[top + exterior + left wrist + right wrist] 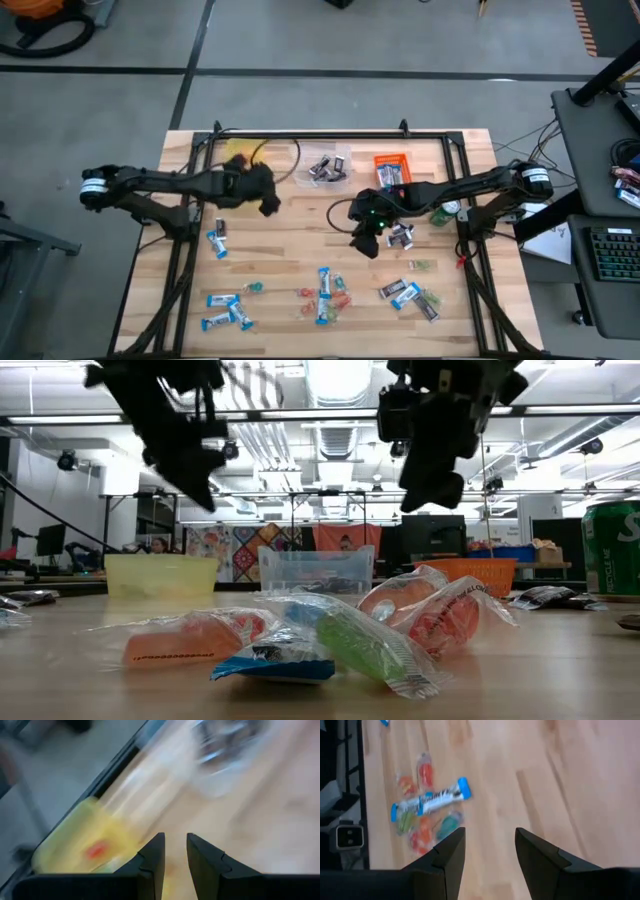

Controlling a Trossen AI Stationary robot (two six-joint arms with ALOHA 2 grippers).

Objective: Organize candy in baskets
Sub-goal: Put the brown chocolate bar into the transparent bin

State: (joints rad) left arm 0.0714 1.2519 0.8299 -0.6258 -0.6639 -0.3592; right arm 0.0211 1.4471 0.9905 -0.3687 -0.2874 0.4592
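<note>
The right gripper (366, 243), jaws open and empty, is over bare wood mid-worktop; the left gripper (174, 851), jaws slightly apart, hangs beside the yellow basket (232, 157).

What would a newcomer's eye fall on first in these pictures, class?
Probably the candy strewn loose over the near half of the wooden table, blue-and-white bars among small red, orange and green pieces. Next, the three baskets along the far edge: yellow basket, clear basket and orange basket. Both dark arms hang above the table, the left gripper near the yellow basket, the right gripper open over the middle.
</note>
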